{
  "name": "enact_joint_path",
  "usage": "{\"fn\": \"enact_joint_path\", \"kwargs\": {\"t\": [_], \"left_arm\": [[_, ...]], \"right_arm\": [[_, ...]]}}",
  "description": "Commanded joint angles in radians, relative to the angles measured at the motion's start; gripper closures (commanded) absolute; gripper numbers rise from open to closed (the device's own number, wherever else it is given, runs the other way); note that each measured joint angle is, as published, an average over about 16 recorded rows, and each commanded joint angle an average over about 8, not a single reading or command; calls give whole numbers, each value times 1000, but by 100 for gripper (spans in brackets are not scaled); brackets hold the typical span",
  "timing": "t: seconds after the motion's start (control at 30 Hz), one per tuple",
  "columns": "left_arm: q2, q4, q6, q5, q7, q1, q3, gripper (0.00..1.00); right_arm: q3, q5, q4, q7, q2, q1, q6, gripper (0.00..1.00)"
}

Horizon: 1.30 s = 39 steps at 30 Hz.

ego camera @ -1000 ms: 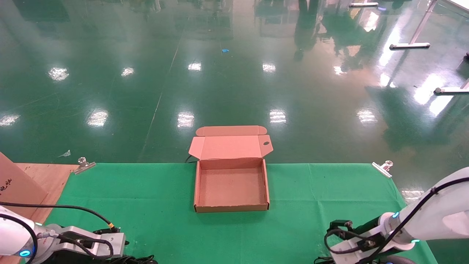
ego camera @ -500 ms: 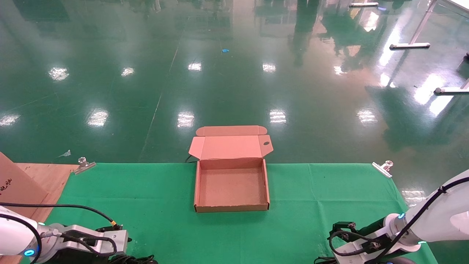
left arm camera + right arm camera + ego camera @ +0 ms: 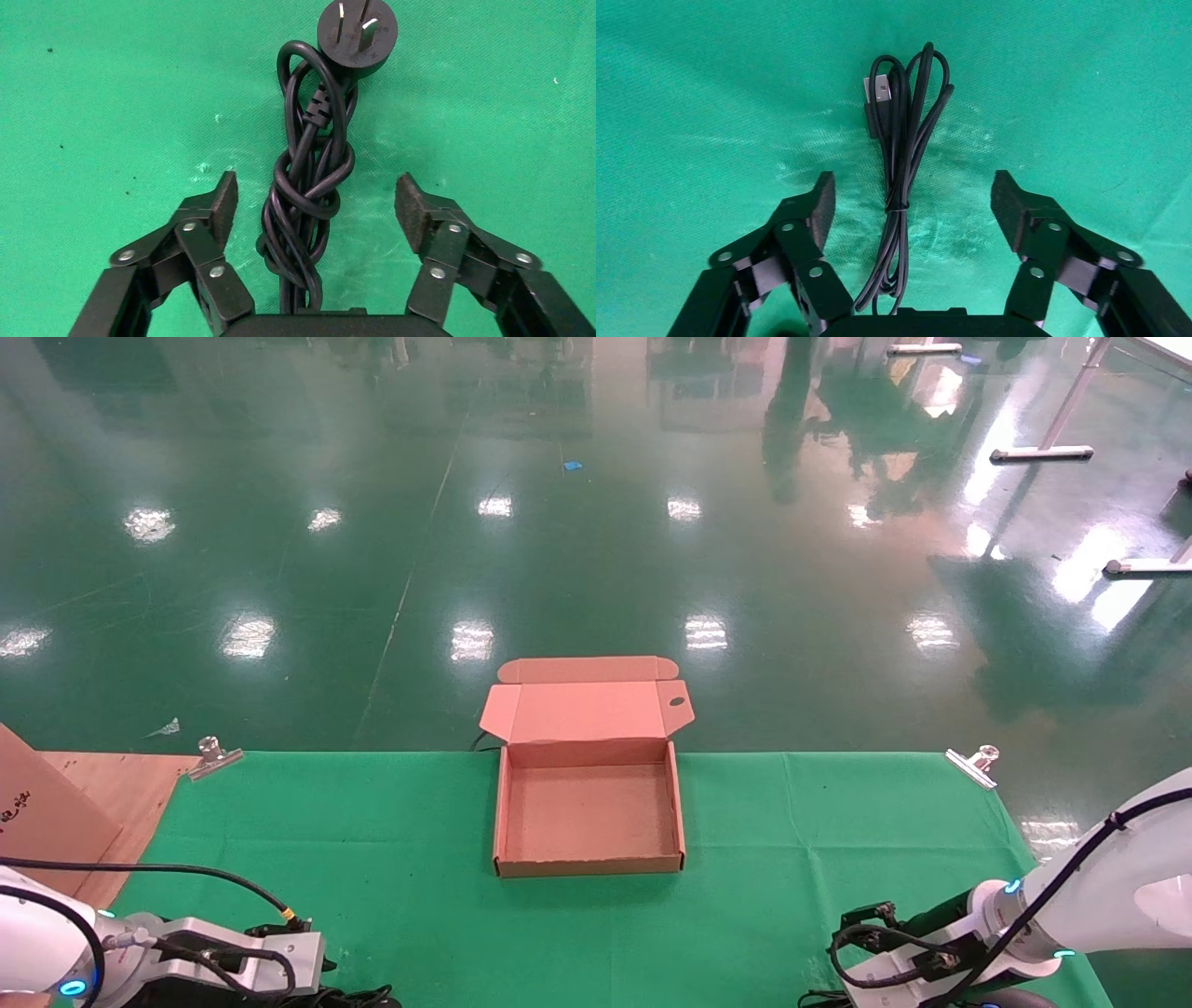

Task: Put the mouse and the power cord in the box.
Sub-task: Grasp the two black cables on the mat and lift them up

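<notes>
Over the green cloth, left gripper [image 3: 316, 203] gapes astride the power cord [image 3: 309, 203]; right gripper [image 3: 912, 203] gapes astride the mouse's thin cable [image 3: 905, 161]; closing comes next; the box [image 3: 589, 868] sits empty.

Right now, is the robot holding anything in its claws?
No, nothing is held. The left gripper is open around the power cord, not pinching it. The right gripper is open around the mouse's thin cable.

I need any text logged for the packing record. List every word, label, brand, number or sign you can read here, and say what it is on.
Dark handwritten marks on the brown board at the table's left edge: too small and cut off to read.
The box: no print visible.
The power cord and its plug: no readable marking.
The mouse cable and its USB connector: no readable marking.
</notes>
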Motion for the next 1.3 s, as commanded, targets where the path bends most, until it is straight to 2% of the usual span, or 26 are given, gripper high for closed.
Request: {"fn": "enact_joint_path", "kwargs": {"t": [0.03, 0.83, 1.3], "left_arm": [[1, 1, -1, 1, 1, 0, 1, 100], [14, 3, 9, 1, 3, 5, 1, 100], [-5, -9, 120, 1, 15, -50, 1, 100]], "right_arm": [[0, -1, -2, -2, -1, -1, 3, 100], [1, 1, -12, -15, 1, -8, 1, 100], [7, 9, -14, -15, 22, 33, -76, 100]]}}
